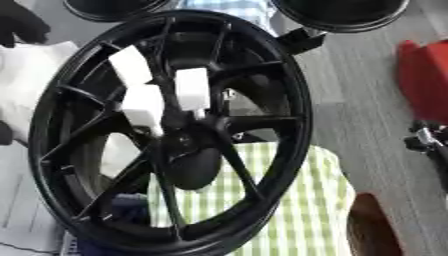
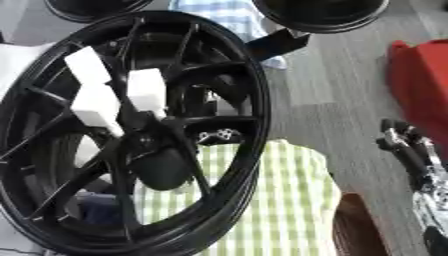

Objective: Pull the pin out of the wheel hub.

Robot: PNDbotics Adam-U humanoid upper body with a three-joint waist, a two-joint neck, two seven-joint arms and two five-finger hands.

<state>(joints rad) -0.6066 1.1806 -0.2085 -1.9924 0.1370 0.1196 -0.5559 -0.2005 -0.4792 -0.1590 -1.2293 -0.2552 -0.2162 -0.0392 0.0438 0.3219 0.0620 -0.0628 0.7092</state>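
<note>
A black wheel hub point(image 1: 284, 100) stands upright and fills the left and middle of both views, its spokes meeting at a dark centre point(image 1: 188, 135). Three white block-shaped pieces point(image 1: 192, 87) sit on the spokes just above the centre; which of them is the pin I cannot make out. My right hand point(image 2: 404, 142) shows at the right edge, well apart from the hub, fingers up and relaxed, holding nothing. A black shape point(image 1: 19, 22) in the upper left corner looks like my left hand, beside the rim.
Behind the hub lies a green-and-white checked cloth point(image 1: 297, 200). A red object point(image 1: 424, 75) stands at the right. Two dark round things point(image 2: 324, 15) sit at the top. A brown object point(image 1: 376, 230) is at the lower right. White material point(image 1: 26, 85) lies left of the hub.
</note>
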